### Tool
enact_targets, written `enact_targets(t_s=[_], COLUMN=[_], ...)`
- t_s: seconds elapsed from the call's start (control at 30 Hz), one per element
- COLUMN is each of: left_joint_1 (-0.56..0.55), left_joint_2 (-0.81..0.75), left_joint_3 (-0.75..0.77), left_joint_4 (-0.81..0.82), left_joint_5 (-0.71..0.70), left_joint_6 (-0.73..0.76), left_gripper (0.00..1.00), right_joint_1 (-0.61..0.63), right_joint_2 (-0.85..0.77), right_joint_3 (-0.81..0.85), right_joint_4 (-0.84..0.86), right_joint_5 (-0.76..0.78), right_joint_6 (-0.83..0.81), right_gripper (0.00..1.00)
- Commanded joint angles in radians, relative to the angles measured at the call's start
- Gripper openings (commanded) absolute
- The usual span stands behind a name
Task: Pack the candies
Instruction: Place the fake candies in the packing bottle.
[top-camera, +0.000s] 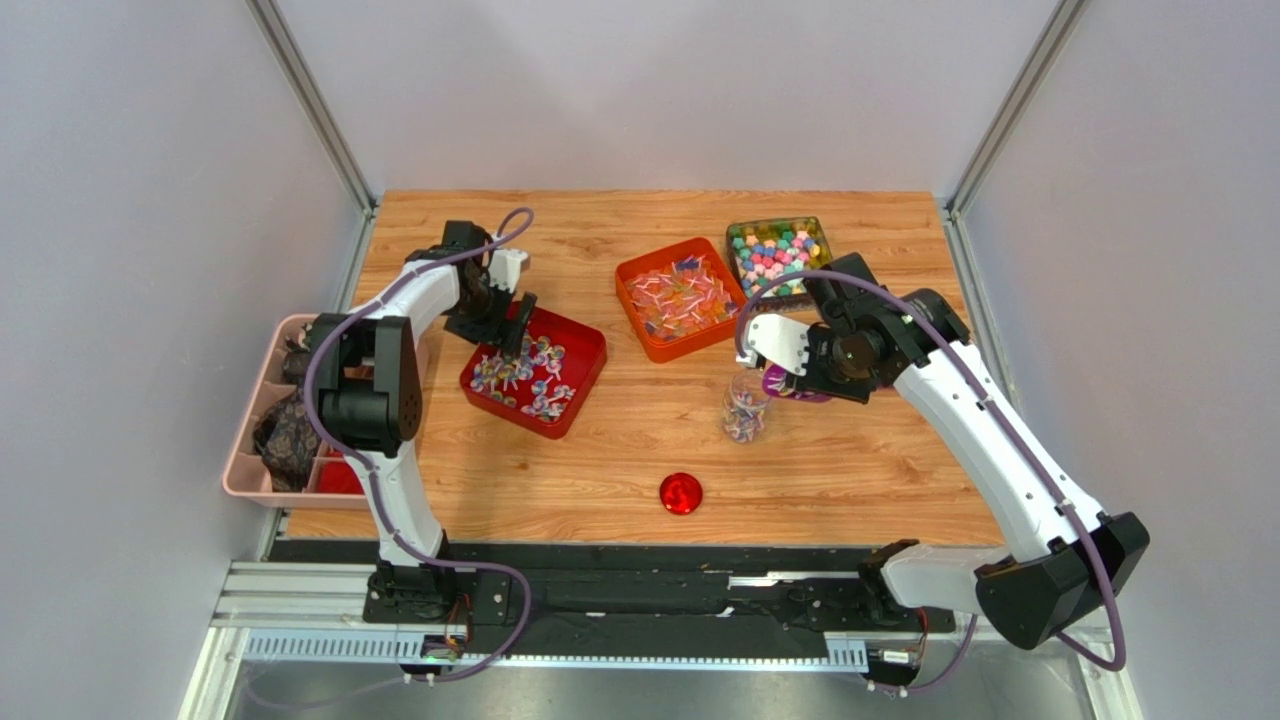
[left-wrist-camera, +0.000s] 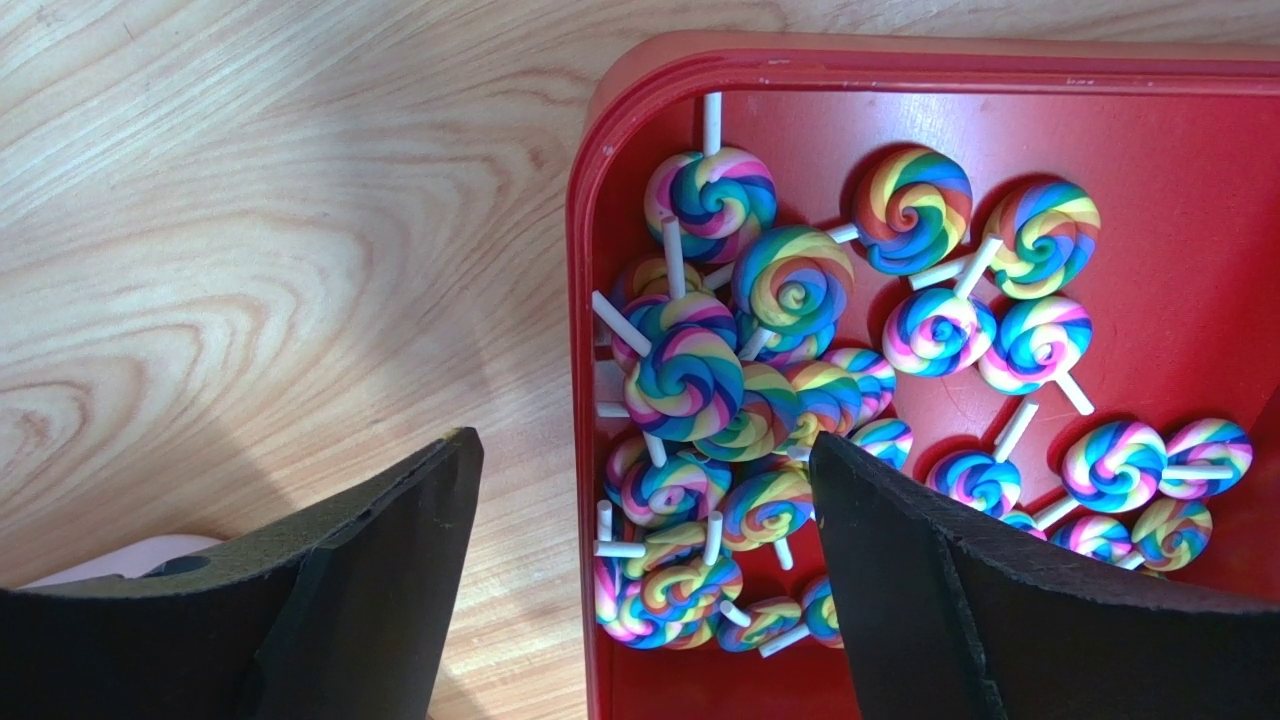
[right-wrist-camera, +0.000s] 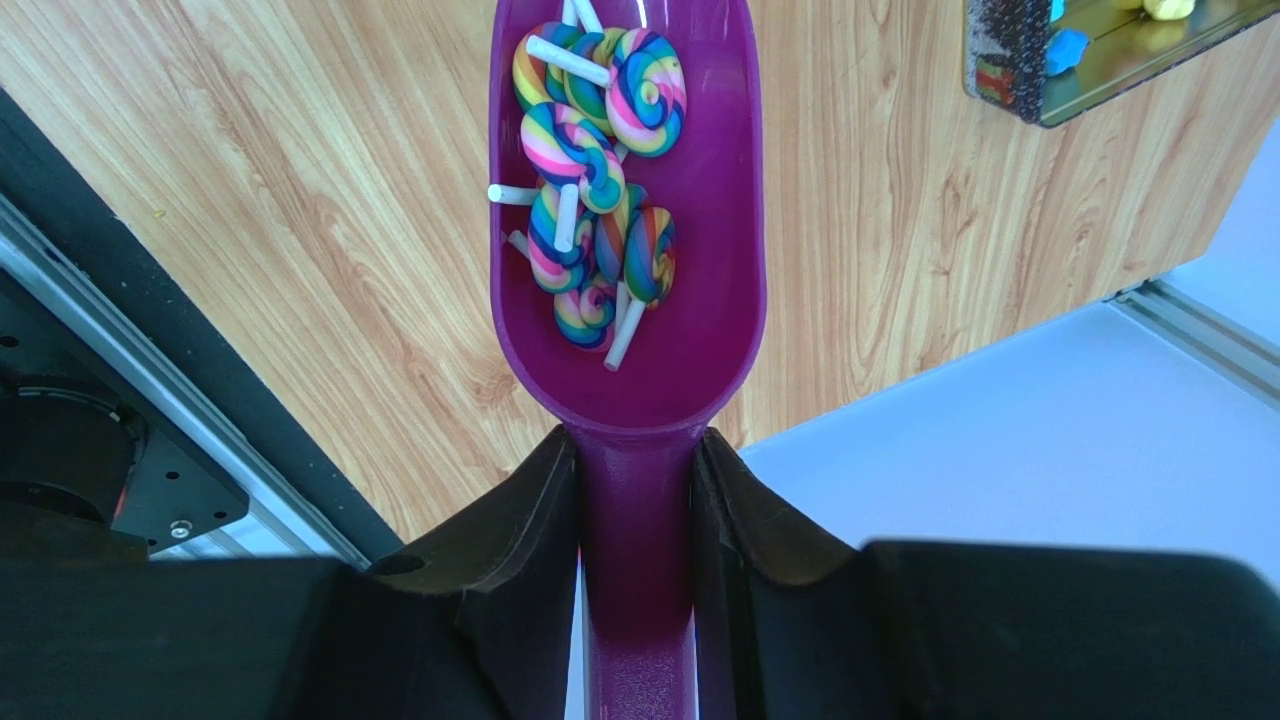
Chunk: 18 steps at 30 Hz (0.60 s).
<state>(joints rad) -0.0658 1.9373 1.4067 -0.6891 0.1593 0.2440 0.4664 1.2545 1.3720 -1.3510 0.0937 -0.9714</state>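
Observation:
Rainbow swirl lollipop candies (left-wrist-camera: 684, 383) lie piled in a red tray (left-wrist-camera: 579, 300), which also shows in the top view (top-camera: 583, 339). My left gripper (left-wrist-camera: 643, 443) is open and empty, straddling the tray's left rim just above the pile; it also shows in the top view (top-camera: 511, 323). My right gripper (right-wrist-camera: 636, 443) is shut on the handle of a purple scoop (right-wrist-camera: 706, 330) that holds several lollipops (right-wrist-camera: 594, 165). In the top view the right gripper (top-camera: 781, 353) holds the scoop (top-camera: 787, 387) beside a small clear jar (top-camera: 744, 408) with candies in it. Candies on white sticks fill an orange tray (top-camera: 637, 278).
A green-rimmed tin (top-camera: 732, 237) of small mixed-colour sweets stands at the back right; its corner shows in the right wrist view (right-wrist-camera: 1037, 83). A round red lid (top-camera: 681, 492) lies near the front. A pink bin (top-camera: 248, 435) with dark items sits off the table's left edge.

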Motion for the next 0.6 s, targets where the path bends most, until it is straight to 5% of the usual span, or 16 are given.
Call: enact_targets(t_s=[0.0,0.57], left_joint_1=[0.001,0.001], left_joint_2=[-0.055,-0.058], left_joint_3=[0.003,0.0], left_joint_4=[0.01,0.011], left_joint_5=[0.009,0.005], left_joint_6=[-0.009,-0.011], left_gripper=[0.89,0.99], right_joint_1=[0.021,0.077], right_joint_2=[0.013,0.011], right_joint_3=[0.058,0.038], right_joint_4=[-0.135,-0.189], right_joint_5=[0.041,0.124], right_joint_6=[-0.015,-0.02], right_gripper=[0.0,0.0])
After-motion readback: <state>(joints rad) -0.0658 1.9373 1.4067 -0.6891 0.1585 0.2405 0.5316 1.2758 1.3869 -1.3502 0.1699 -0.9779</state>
